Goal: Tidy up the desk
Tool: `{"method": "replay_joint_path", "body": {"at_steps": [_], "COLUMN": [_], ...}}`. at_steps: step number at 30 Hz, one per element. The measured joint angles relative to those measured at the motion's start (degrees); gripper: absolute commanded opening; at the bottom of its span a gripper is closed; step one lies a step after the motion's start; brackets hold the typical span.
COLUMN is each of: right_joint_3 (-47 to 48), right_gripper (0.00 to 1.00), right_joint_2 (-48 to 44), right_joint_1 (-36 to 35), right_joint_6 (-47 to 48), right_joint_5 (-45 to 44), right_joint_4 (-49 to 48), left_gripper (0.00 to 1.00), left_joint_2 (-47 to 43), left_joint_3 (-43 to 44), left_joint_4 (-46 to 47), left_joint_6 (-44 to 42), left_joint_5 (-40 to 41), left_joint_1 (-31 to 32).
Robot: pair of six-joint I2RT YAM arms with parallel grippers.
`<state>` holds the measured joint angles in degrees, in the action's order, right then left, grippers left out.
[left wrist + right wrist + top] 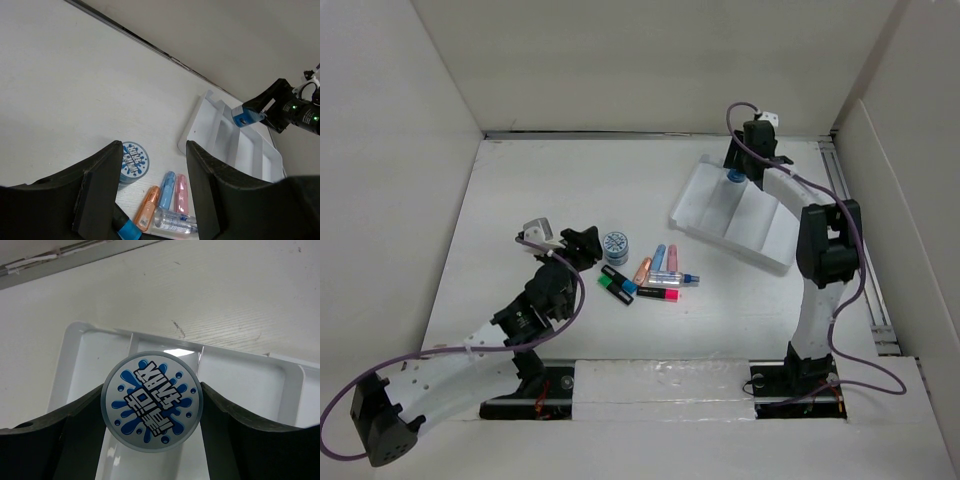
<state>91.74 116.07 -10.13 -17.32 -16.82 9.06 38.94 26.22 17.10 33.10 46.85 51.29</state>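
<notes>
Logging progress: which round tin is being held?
The tin in the right tool, over the tray; the other tin sits on the desk beside the pens.

The table (540, 190) is matt white, faintly scuffed. The tray (245, 385) is glossy white plastic. The round tub (150, 405) has a smooth printed lid. The right end effector (151, 397) has matt black plastic fingers (250, 440).

Desk (520, 200) left/far side open; markers (650, 277) & tin (616, 244) block ctr.
</notes>
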Motion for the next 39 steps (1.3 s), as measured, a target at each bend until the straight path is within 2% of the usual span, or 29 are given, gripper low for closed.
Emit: {"method": "replay_joint_path", "body": {"at_steps": [6, 7, 8, 9, 10, 11, 12, 14, 16, 19, 21, 22, 23, 24, 25, 28, 29, 31, 32, 34, 35, 37, 39], "right_joint_3": [1.53, 1.53, 1.53, 1.53, 1.55, 1.57, 1.68, 1.95, 1.99, 1.7, 0.44, -0.83, -2.93, -5.16, -8.39, -17.31, -20.5, -26.67, -28.76, -30.88, -31.5, -31.5, -31.01], "right_gripper": [0.45, 0.48, 0.62, 0.62, 0.71, 0.71, 0.79, 0.86, 0.89, 0.89, 0.6, 0.42, 0.12, 0.04, 0.0, 0.01, 0.17, 0.42, 0.66, 0.81, 0.91, 0.99, 1.0], "right_joint_2": [3.06, 3.48, 3.98, 3.98, 4.02, 4.02, 4.02, 4.02, 3.65, 2.32, -0.09, -1.73, -4.02, -6.51, -9.6, -17.14, -19.15, -22.08, -22.6, -22.47, -22.1, -21.05, -19.65], "right_joint_1": [0.63, 0.7, 0.7, 0.7, 0.7, 0.7, 0.68, 0.68, 0.68, 0.33, -0.33, -0.83, -1.6, -2.69, -4.39, -10.97, -14.08, -20.85, -24.68, -30.93, -34.07, -38.16, -40.79], "right_joint_6": [0.02, 0.02, -0.02, 0.0, 0.0, 0.0, 0.04, 0.04, 0.13, 0.22, 0.46, 0.63, 0.59, 0.81, 0.42, 0.02, -0.17, -0.39, -0.31, 0.35, 0.92, 1.64, 2.36], "right_joint_5": [0.39, 0.37, 0.81, 0.81, 0.83, 0.81, 0.81, 0.83, 0.9, 0.96, 1.16, 1.51, 1.97, 2.8, 3.93, 6.73, 7.69, 9.31, 10.12, 11.58, 12.31, 12.83, 12.81], "right_joint_4": [1.09, 1.29, 1.66, 1.66, 1.84, 2.01, 2.12, 2.03, 1.66, 1.16, 0.46, -0.35, -1.4, -2.27, -4.31, -10.32, -13.49, -18.73, -20.15, -21.09, -21.11, -21.07, -20.98], "left_gripper": [0.5, 0.5, 0.5, 0.5, 0.5, 0.5, 0.51, 0.52, 0.55, 0.64, 0.68, 0.69, 0.69, 0.68, 0.66, 0.66, 0.66, 0.66, 0.67, 0.68, 0.69, 0.7, 0.7], "left_joint_2": [-0.48, -0.48, -0.5, -0.48, -0.48, -0.48, -0.48, -0.48, -0.48, -0.48, -0.48, -0.48, -0.5, -0.57, -0.83, -3.17, -4.42, -8.02, -10.47, -14.64, -16.96, -19.96, -21.09], "left_joint_3": [-0.04, -0.07, -0.07, -0.07, -0.07, -0.07, -0.07, -0.07, -0.07, -0.07, -0.07, -0.07, -0.07, -0.07, -0.07, -0.46, -0.52, -1.25, -2.23, -4.7, -5.86, -7.26, -8.0], "left_joint_4": [0.04, 0.04, 0.07, 0.07, -0.07, -0.07, -0.15, -0.13, -0.2, -0.22, -0.2, -0.24, -0.37, -0.61, -0.92, -2.03, -2.73, -3.72, -3.56, -3.32, -3.15, -3.04, -2.54], "left_joint_6": [0.0, 0.0, 0.0, 0.0, 0.0, 0.0, 0.0, -0.02, 0.0, 0.0, -0.02, 0.07, 0.22, 0.37, 0.7, 2.67, 3.91, 6.23, 6.97, 7.74, 7.87, 7.89, 7.87], "left_joint_5": [-0.15, -0.15, -0.17, -0.17, -0.2, -0.17, -0.22, -0.24, -0.24, -0.28, -0.28, -0.26, -0.26, -0.15, 0.09, 1.55, 2.4, 4.39, 5.22, 6.47, 6.99, 7.41, 7.58], "left_joint_1": [0.0, 0.0, 0.0, 0.0, 0.0, 0.0, 0.0, 0.0, 0.0, 0.0, 0.0, 0.0, 0.0, 0.0, 0.0, 0.0, 0.0, 0.0, 0.0, 0.0, -0.02, -0.02, -0.02]}}
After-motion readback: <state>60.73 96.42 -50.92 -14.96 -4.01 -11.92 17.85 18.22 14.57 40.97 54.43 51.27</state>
